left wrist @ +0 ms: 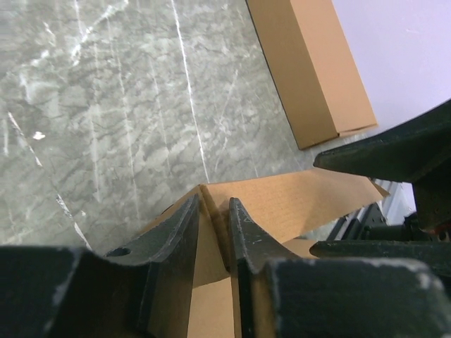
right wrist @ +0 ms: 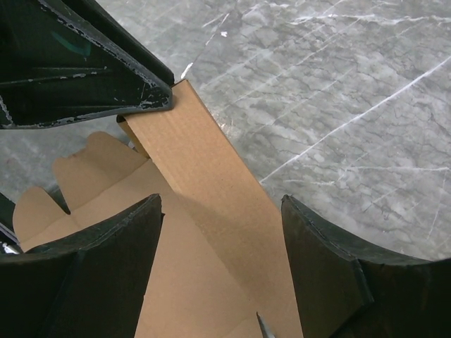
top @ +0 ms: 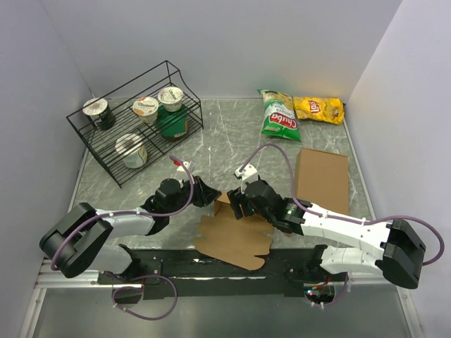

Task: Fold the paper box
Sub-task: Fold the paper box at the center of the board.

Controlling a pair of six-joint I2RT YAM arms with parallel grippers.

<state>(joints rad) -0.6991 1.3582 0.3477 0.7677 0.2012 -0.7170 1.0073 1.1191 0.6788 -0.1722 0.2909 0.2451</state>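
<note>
Marble table [top: 232, 141]: wire rack [top: 134, 130]; chip bags [top: 301, 111]; cardboard slab [top: 322, 180]; paper box [top: 236, 236].

Grey marble-patterned table [top: 232, 144] enclosed by plain white walls [top: 282, 42], evenly lit.

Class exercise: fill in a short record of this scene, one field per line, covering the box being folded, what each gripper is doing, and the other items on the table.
workpiece: paper box, a brown die-cut blank lying mostly flat near the arm bases, one flap raised
left gripper: jaws narrow, pinching the raised flap's edge
right gripper: jaws wide, straddling the flap, not gripping
spare board: cardboard slab, flat, behind the right arm
rack: wire rack, far left, holding yogurt cups
snacks: chip bags, green and yellow, far right
</note>
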